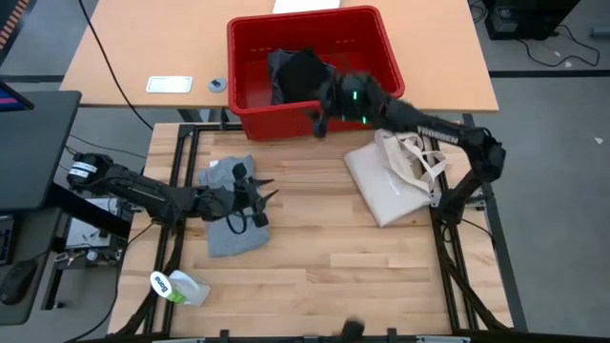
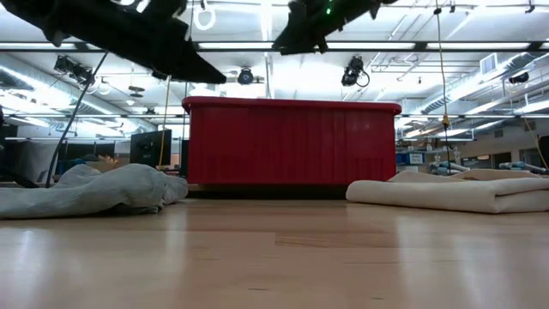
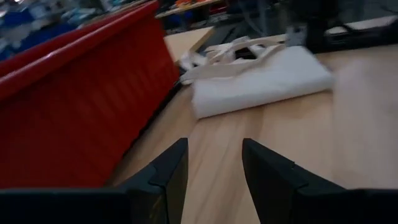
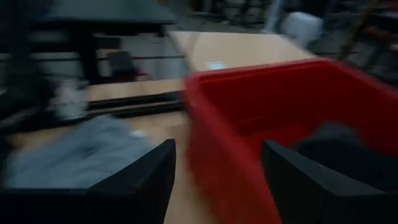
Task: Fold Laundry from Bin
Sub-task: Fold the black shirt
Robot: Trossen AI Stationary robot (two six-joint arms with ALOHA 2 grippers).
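I am looking across the wooden table [image 1: 315,276], starting at its near edge. A green and white bottle [image 1: 176,287] is lying by the near left corner. Past it, my left gripper [image 1: 265,195] is hanging over the grey T-shirt [image 1: 232,229] near the left edge, fingers parted and holding nothing. The cream bag [image 1: 396,181] is lying folded by the right edge.

At the far edge the red bin [image 1: 250,81] is sitting with a black garment [image 1: 297,74] inside. My right gripper [image 1: 317,122] is hovering at the bin's near rim, fingers wide and empty.

I think I am going for the black garment. I should reach over the rim, go low, and pinch one thick fold.
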